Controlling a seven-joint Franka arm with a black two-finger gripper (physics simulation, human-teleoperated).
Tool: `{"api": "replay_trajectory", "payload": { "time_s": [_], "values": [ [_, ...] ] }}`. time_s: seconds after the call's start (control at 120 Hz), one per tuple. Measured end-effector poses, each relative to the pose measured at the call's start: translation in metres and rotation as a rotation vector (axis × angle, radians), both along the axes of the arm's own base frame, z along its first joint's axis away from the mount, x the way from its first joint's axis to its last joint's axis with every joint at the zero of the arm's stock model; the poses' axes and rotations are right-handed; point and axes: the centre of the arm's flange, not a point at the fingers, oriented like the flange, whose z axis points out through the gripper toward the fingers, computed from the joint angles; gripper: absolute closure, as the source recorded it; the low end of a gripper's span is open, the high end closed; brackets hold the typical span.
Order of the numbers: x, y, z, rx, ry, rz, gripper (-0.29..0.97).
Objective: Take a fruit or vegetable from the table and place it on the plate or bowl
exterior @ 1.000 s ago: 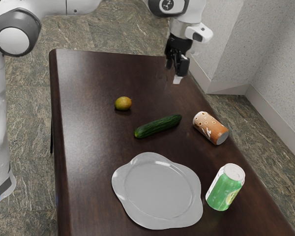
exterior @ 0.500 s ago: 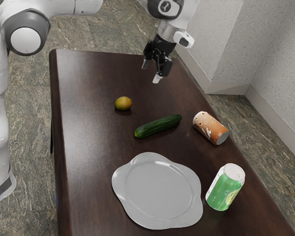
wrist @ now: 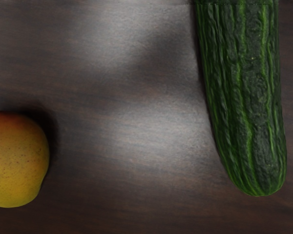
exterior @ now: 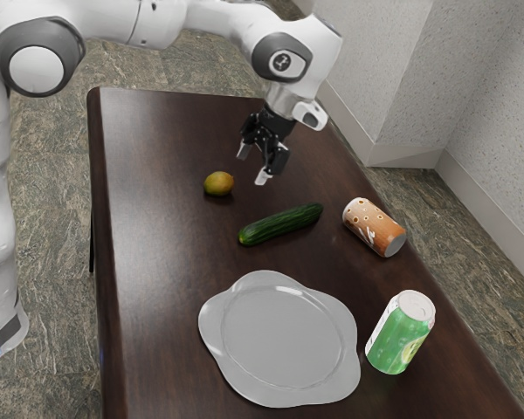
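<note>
Gripper [exterior: 253, 168] hovered over table [exterior: 153, 262] middle, fingers spread, empty. It hung between small yellow-orange fruit [exterior: 218, 183] and cucumber [exterior: 280, 224], both untouched, probably lining up for pick. Plate [exterior: 279, 340] lay bare toward camera-side end.

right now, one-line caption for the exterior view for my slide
Open gripper hovers over the table between mango and cucumber, with the plate nearby.

On the table [exterior: 148, 262], the mango [exterior: 218, 183] is lying apart from the cucumber [exterior: 280, 224], toward the exterior view's left. The plate [exterior: 279, 339] is sitting nearer the camera than the cucumber. A tipped can [exterior: 374, 227] is lying to the cucumber's right, and a soda can [exterior: 400, 333] is standing just beside the plate's right edge.
</note>
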Motion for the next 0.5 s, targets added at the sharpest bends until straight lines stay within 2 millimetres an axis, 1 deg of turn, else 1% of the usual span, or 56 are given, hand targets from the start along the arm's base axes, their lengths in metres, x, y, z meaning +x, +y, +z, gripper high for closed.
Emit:
{"api": "replay_trajectory", "payload": {
  "time_s": [0.033,0.142,0.217,0.4,0.5],
  "values": [
    [-0.002,-0.001,-0.001,-0.008,-0.008,0.005,0.00],
    [-0.012,-0.006,0.004,-0.042,-0.040,0.031,0.00],
    [-0.015,-0.009,0.002,-0.059,-0.051,0.047,0.00],
    [-0.003,-0.018,-0.003,-0.057,-0.110,0.072,0.00],
    [0.000,-0.028,-0.014,-0.053,-0.124,0.081,0.00]
  ]
}}
